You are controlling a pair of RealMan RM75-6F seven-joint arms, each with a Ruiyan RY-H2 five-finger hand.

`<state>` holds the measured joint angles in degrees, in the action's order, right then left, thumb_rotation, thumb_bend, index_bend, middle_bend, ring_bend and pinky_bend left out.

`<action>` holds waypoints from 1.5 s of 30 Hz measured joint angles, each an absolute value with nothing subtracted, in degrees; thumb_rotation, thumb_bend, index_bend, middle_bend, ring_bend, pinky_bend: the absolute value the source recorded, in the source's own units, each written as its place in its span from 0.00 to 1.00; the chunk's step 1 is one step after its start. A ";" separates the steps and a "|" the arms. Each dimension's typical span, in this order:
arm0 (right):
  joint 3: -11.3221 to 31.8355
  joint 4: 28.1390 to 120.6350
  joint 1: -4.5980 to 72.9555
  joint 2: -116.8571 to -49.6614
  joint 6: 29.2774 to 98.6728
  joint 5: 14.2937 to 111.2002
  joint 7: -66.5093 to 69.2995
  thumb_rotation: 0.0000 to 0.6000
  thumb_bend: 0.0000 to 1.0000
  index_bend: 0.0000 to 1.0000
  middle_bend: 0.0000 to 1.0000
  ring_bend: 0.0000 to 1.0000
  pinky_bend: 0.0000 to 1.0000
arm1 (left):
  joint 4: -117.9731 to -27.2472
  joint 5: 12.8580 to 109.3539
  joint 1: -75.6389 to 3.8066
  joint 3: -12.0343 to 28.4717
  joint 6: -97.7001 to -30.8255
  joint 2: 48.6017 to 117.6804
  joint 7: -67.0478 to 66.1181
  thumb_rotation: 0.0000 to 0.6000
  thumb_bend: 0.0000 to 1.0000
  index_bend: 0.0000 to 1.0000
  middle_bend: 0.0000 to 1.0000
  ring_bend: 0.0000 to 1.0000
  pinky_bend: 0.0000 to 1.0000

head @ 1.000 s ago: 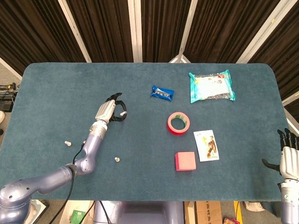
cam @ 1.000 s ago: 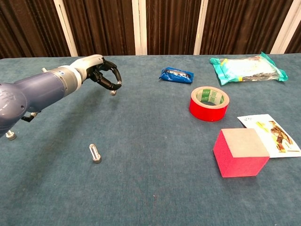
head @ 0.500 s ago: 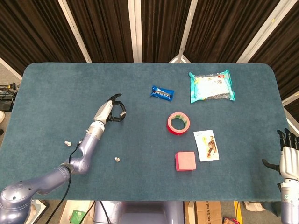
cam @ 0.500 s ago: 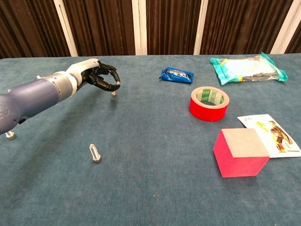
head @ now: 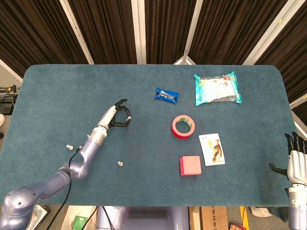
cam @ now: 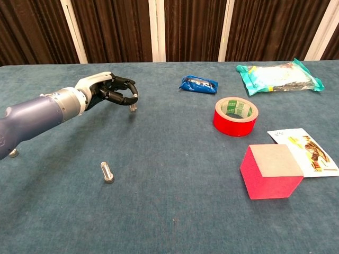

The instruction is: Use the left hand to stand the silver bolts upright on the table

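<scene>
Silver bolts are the work items. One bolt (cam: 132, 107) is held just above the table at the fingertips of the left hand (cam: 108, 90), whose fingers curl around its top; from the chest view it appears pinched and clear of the cloth. A second bolt (cam: 107, 172) stands upright in the near foreground, well apart from the hand. A third bolt (head: 70, 147) sits near the left table edge, beside the forearm; whether it is standing cannot be told. The right hand (head: 296, 165) hangs off the right table edge with its fingers apart, holding nothing.

Hazards, as a judgement:
- Release of the pinched bolt before its head sits flat can tip it; the cause is a tilted wrist or fingers that drag sideways on opening.
- The soft cloth gives an uneven seat, so a small nudge may topple a standing bolt.
- The forearm sweeps low over the table; a careless retreat could knock the third bolt.

Surface: a teal cloth-covered table (head: 57, 91). It also carries a blue packet (head: 166, 95), a wipes pack (head: 217, 88), a red tape roll (head: 183, 126), a red block (head: 190, 165) and a printed card (head: 211, 149). Dark curtains with pale vertical strips close off the room behind.
</scene>
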<state>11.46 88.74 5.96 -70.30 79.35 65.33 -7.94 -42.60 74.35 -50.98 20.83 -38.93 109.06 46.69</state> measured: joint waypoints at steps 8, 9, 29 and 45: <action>11.44 88.60 6.01 -70.45 79.34 65.27 -8.13 1.00 0.01 0.13 0.01 0.00 0.00 | -39.63 75.87 -51.53 18.66 -39.58 109.42 50.41 1.00 0.54 0.57 0.05 0.00 0.00; 11.45 88.60 6.02 -70.46 79.33 65.25 -8.13 1.00 0.01 0.13 0.01 0.00 0.00 | -39.52 75.91 -51.56 18.49 -39.57 109.41 50.59 1.00 0.54 0.57 0.05 0.00 0.00; 11.58 88.56 5.96 -70.45 79.51 65.15 -8.03 1.00 0.01 0.13 0.01 0.00 0.00 | -39.23 74.99 -51.53 16.63 -38.72 108.22 47.96 1.00 0.48 0.54 0.03 0.00 0.00; 11.70 88.57 5.89 -70.55 79.78 65.12 -8.00 1.00 0.01 0.13 0.01 0.00 0.00 | -40.13 75.50 -51.51 15.11 -38.14 106.91 47.14 1.00 0.45 0.46 0.02 0.00 0.00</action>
<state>11.70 88.57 5.89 -70.55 79.78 65.12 -8.00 -40.13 75.50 -51.51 15.11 -38.14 106.91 47.14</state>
